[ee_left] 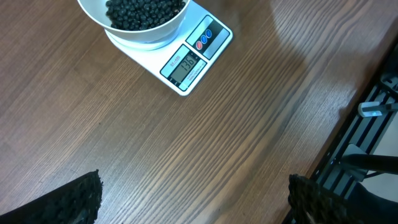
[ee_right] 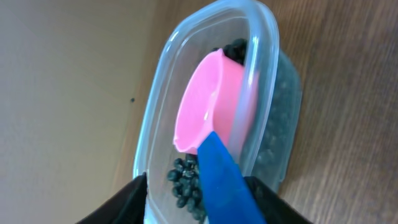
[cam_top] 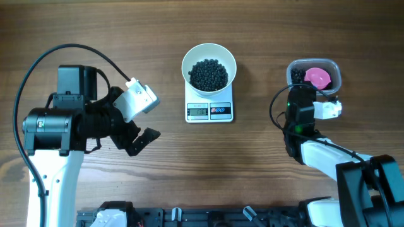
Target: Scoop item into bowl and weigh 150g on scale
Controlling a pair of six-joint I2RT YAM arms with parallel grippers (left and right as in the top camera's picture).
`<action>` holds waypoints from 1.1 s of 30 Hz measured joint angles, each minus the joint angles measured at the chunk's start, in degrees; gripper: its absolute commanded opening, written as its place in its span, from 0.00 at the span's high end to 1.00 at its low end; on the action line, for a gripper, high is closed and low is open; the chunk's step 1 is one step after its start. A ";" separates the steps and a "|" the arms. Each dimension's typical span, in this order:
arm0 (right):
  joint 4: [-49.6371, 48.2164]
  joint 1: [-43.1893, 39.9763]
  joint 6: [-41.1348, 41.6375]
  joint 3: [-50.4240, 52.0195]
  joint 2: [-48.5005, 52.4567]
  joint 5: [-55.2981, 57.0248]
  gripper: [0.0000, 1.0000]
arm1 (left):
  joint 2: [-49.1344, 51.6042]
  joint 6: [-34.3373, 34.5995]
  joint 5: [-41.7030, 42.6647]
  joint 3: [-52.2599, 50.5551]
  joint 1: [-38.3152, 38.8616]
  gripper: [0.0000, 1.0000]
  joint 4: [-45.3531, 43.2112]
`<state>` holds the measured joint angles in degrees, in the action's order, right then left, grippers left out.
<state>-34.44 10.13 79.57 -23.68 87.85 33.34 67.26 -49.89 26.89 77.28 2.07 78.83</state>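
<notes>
The white bowl (cam_top: 187, 59) stands on the white scale (cam_top: 209, 112) at the table's middle and holds a heap of black beads, the item (cam_top: 209, 74). In the left wrist view the bowl (ee_left: 99, 18), its beads (ee_left: 146, 11) and the scale (ee_left: 199, 53) with its lit display sit at the top. My left gripper (cam_top: 140, 142) (ee_left: 194, 183) is open over bare wood, well left of the scale. My right gripper (cam_top: 307, 88) (ee_right: 198, 186) is at the clear tub (ee_right: 264, 37). It is open, and the pink scoop's (ee_right: 208, 99) blue handle (ee_right: 224, 180) lies between its fingers against the right one.
The clear tub (cam_top: 336, 69) at the back right holds the scoop (cam_top: 318, 76) and a heap of black beads (ee_right: 186, 183). A black rail (ee_left: 373, 124) with fixtures runs along the table's front edge. Cables loop over both arms.
</notes>
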 measured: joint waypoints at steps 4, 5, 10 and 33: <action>-0.48 -0.11 0.04 0.00 0.00 -0.83 0.39 | 0.00 0.00 0.00 0.00 0.00 0.00 0.02; -0.59 -0.11 0.04 0.00 0.00 -1.01 0.39 | 0.00 0.00 0.00 0.00 0.00 0.00 0.00; -0.57 -0.11 0.31 0.00 0.00 -1.25 0.39 | 0.00 0.00 0.00 0.00 0.00 0.00 0.02; 16.13 0.22 4.17 -0.22 -10.62 -9.18 0.35 | 0.00 0.00 0.00 0.00 0.00 0.00 -0.02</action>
<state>-18.31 10.35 83.74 -23.90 77.23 24.16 67.26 -49.89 26.89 77.28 2.07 78.81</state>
